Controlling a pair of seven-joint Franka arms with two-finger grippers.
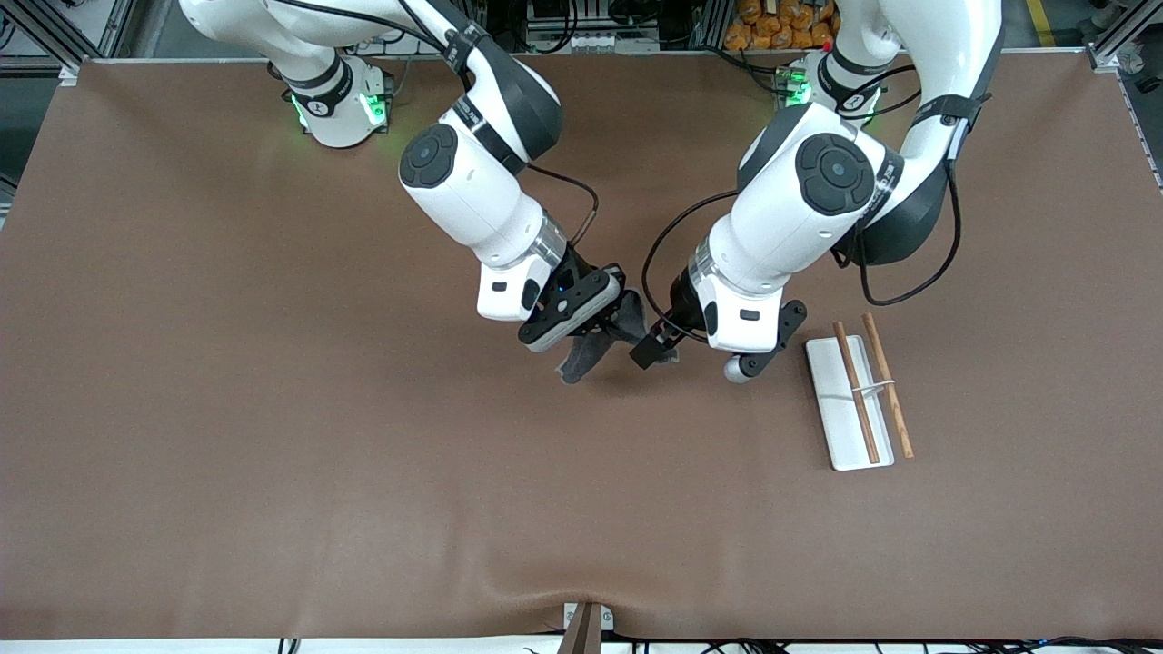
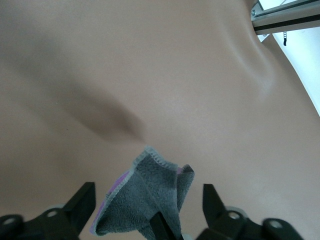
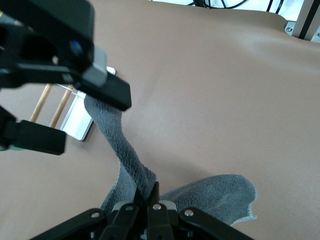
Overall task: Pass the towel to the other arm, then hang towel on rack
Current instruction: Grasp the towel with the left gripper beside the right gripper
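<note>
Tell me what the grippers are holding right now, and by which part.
The right gripper is shut on the towel, pinching a bunched fold near its middle. The left gripper is open around the towel's raised end, not yet gripping.

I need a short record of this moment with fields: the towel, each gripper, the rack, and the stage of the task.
towel: in the air over the table's middle, between both grippers
right gripper: shut on the towel
left gripper: open, fingers on either side of the towel's end
rack: on the table toward the left arm's end, two rods bare
stage: handover under way; towel not yet hung
</note>
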